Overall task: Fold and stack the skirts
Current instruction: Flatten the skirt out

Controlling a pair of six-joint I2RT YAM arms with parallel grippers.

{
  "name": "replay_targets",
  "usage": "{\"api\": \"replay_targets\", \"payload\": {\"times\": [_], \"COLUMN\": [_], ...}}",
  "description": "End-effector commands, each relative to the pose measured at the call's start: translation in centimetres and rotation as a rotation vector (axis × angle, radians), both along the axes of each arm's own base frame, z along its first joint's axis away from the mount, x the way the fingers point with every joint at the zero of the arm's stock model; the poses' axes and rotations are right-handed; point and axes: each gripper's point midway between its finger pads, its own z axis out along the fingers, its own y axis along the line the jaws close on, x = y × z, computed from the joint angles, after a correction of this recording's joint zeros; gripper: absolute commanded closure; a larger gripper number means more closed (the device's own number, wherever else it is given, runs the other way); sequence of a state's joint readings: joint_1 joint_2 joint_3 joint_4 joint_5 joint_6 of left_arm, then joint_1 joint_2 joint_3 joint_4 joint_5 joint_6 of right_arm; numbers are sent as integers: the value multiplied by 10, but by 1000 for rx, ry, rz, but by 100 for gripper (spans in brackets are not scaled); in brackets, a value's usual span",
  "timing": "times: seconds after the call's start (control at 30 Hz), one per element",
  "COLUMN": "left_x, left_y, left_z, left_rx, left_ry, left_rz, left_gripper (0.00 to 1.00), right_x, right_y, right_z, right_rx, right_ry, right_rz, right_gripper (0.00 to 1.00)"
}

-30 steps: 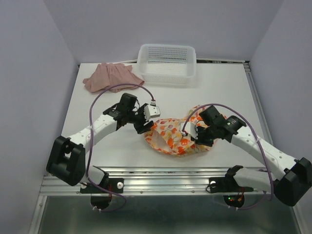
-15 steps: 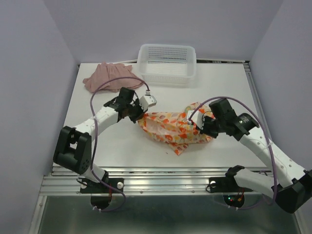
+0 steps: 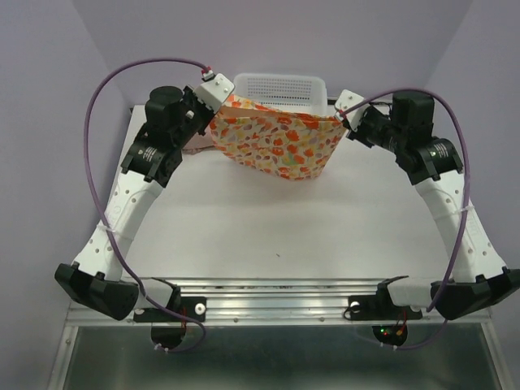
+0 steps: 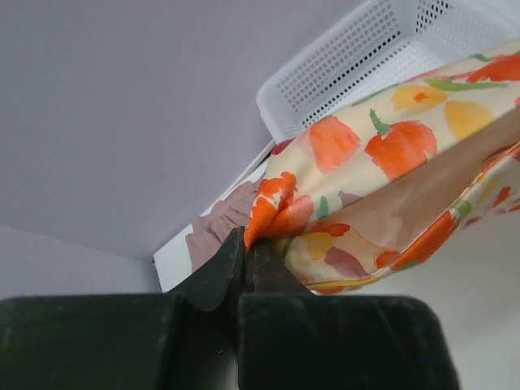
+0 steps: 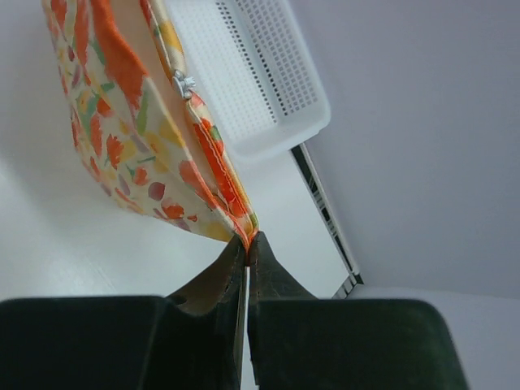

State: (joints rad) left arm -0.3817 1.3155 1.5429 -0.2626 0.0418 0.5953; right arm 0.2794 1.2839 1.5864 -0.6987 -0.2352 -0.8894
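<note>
**Hanging between two grippers: one printed skirt, spread flat**

Item 1. Printed skirt (image 3: 276, 142): cream cloth with an orange, red and yellow pattern. It is held up off the table (image 3: 268, 236) towards the far end and stretched sideways into a broad panel. Its upper edge runs nearly level from one arm to the other, and the lower hem curves down and hangs free. From above it hangs in front of the basket and covers the basket's near wall. The right wrist view shows a small metal fastener (image 5: 185, 84) on the band at the upper edge.

Item 2. Left gripper (image 4: 244, 237): raised at the far left of the table. Its fingers are pressed together on the skirt's upper left corner, with a bunched fold of cloth pinched between the tips.

Item 3. Right gripper (image 5: 246, 240): raised at the far right. Its fingers are closed tight on the opposite upper corner, pinching the seam edge.

Item 4. Pink skirt (image 4: 213, 231): plain dusty pink with ruffles. It lies on the table at the far left corner, below and behind the left arm and beside the basket. The top view shows only a sliver of it.

Item 5. Basket (image 3: 280, 81): white plastic mesh. It stands at the far middle edge of the table against the back wall.
</note>
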Motion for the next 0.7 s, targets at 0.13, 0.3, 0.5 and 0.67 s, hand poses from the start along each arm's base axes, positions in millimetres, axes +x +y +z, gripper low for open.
{"api": "replay_targets", "payload": {"times": [0.13, 0.3, 0.5, 0.67], "left_x": [-25, -18, 29, 81], "left_y": [40, 26, 6, 13], "left_z": [-13, -55, -87, -31], "left_rx": [34, -16, -144, -303], "left_ry": [93, 252, 408, 315], "left_rz": [154, 142, 209, 261], "left_gripper": [100, 100, 100, 100], "right_x": [18, 40, 101, 151], "right_y": [-45, -52, -48, -40], "right_z": [40, 13, -7, 36], "right_rx": [-18, -21, 18, 86], "right_ry": [-128, -103, -85, -169], "right_rz": [-123, -127, -109, -96], "right_gripper": [99, 99, 99, 99]}}
